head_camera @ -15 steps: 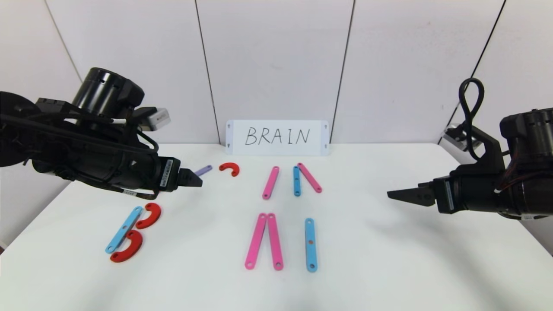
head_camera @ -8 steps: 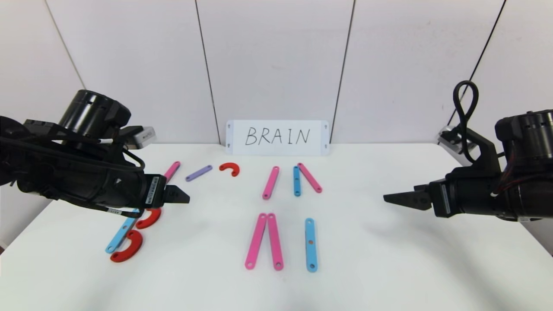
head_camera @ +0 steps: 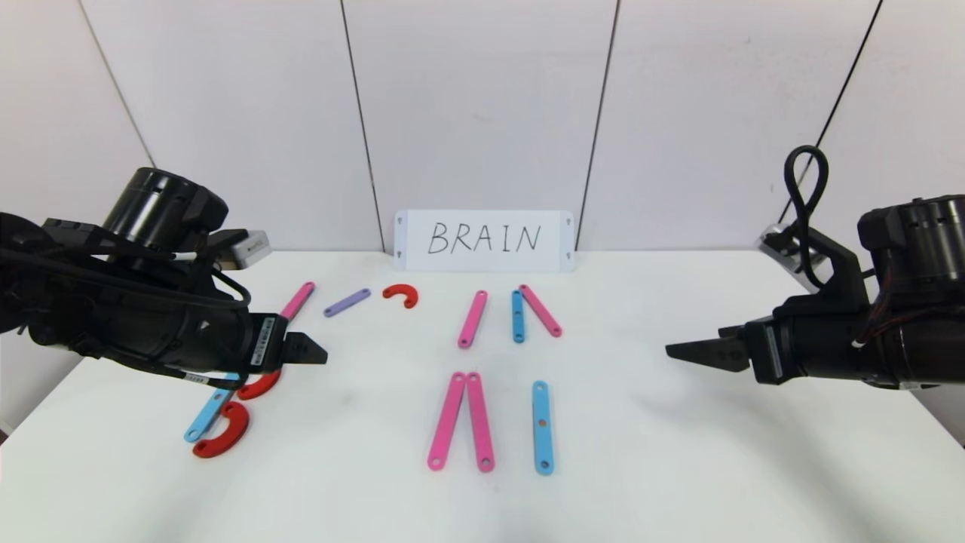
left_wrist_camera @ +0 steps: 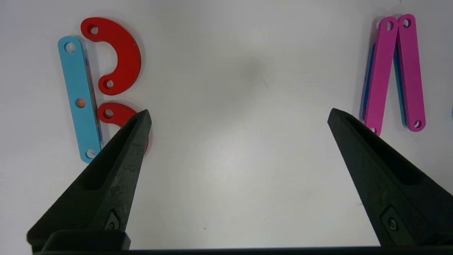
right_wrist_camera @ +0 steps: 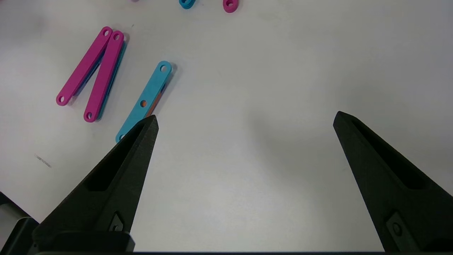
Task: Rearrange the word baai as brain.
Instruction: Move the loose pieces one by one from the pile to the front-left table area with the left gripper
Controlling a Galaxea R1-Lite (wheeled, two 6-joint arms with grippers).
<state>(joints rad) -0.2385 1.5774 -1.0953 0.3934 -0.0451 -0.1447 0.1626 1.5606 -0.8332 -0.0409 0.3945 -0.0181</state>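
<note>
The letter pieces lie flat on the white table (head_camera: 678,467). At the left, a light-blue bar (head_camera: 205,416) with two red C pieces (head_camera: 223,439) forms a B, also in the left wrist view (left_wrist_camera: 78,99). In the middle front, two pink bars (head_camera: 461,421) meet at the top, beside a light-blue bar (head_camera: 542,427). Farther back lie a pink bar (head_camera: 297,300), a lilac bar (head_camera: 347,302), a red C (head_camera: 401,293), a pink bar (head_camera: 473,318), and a blue and pink pair (head_camera: 534,312). My left gripper (head_camera: 313,351) is open and empty above the B. My right gripper (head_camera: 682,351) is open and empty at the right.
A white card handwritten BRAIN (head_camera: 483,240) stands against the back wall. The table's left edge runs well to the left of the B.
My left gripper has pulled back toward the front left, uncovering the far pink and lilac bars and now covering the upper red C. My right gripper has barely moved.
</note>
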